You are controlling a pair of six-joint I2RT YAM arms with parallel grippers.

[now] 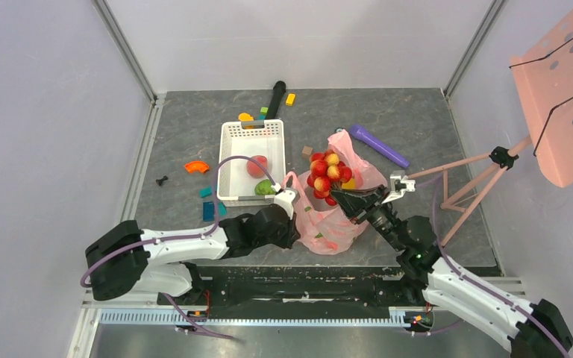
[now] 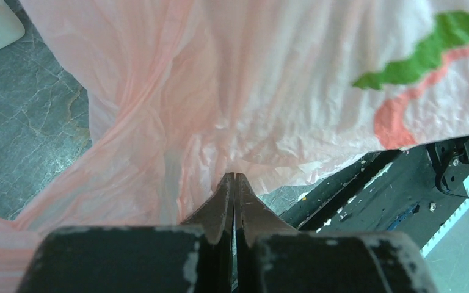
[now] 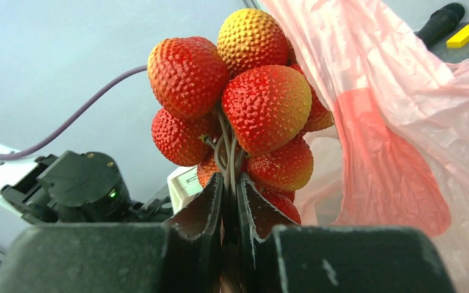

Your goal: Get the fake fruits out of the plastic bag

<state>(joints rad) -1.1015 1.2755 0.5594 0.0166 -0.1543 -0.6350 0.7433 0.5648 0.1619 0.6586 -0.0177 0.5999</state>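
Quick status from the remote seat. The right fingers (image 3: 220, 189) are clamped on the thin stems of the berry cluster (image 3: 244, 104), so the whole bunch sits on top of a pretty skinny grip. From the top camera the cluster is over the mouth of the plastic bag (image 1: 336, 224), just right of the white basket (image 1: 224, 160). The left fingers (image 2: 227, 189) are pressed together on a fold of the bag at its left edge, pinning it down.

A pink-red fruit (image 1: 257, 165) and a green apple (image 1: 265, 188) are already in the basket, so I'd call this roughly halfway. There's something yellow (image 1: 351, 183) at the bag mouth next to the berries, probably another fruit, but I can't tell.

What worries me:

1. Those stems are bendy. A fast swing toward the basket could let the bunch twist or slide out of the pinch.
2. In the right wrist view the pink film runs right along the berries. I can't tell if it's touching, but if it clings, the bag gets dragged along.
3. The left pinch is only on thin crinkly film. If that slips, the bag lifts and whatever's inside spills onto the table (image 1: 433, 134).
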